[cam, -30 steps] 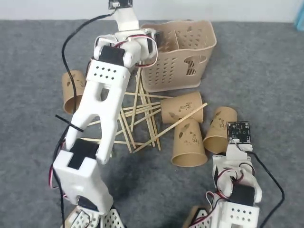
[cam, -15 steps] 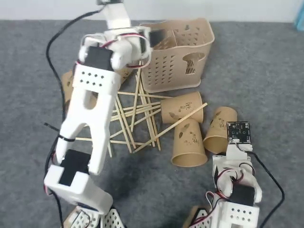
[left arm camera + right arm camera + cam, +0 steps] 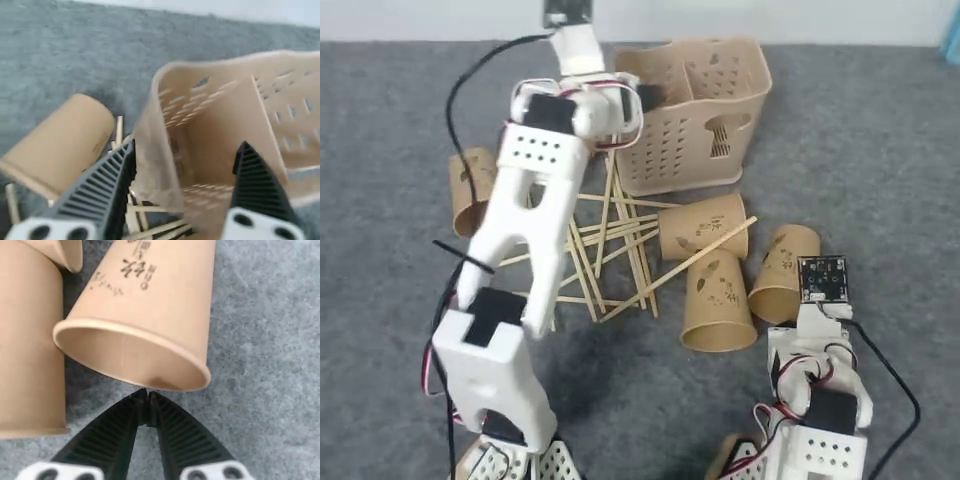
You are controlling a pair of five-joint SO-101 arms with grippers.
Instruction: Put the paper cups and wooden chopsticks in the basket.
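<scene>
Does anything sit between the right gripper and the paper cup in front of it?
Nothing visible. The right gripper, fingers shut, points at the open rim of the tan paper cup lying on its side.

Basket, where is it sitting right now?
In the high view the basket stands upright at the far side of the table, just beyond the pile of chopsticks, with the left pincer open over its left end.
</scene>
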